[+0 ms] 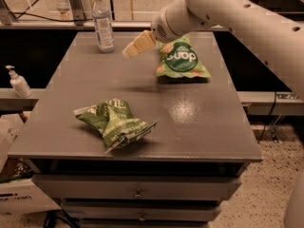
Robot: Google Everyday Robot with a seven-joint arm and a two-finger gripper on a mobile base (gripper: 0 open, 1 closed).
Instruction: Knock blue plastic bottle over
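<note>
The blue plastic bottle [102,23] stands upright at the far left corner of the grey table [199,127]. It is slim and clear, with a white cap and a pale printed label. My gripper [129,51] hangs above the table at the end of the white arm [223,8]. It is just right of the bottle, a short gap away and not touching it. Its cream fingers [137,45] point left and down toward the bottle's base.
A green chip bag [181,60] lies at the far right of the table. A crumpled green bag [115,122] lies near the front left. A small white pump bottle [18,81] stands on a ledge left of the table. Drawers sit under the tabletop.
</note>
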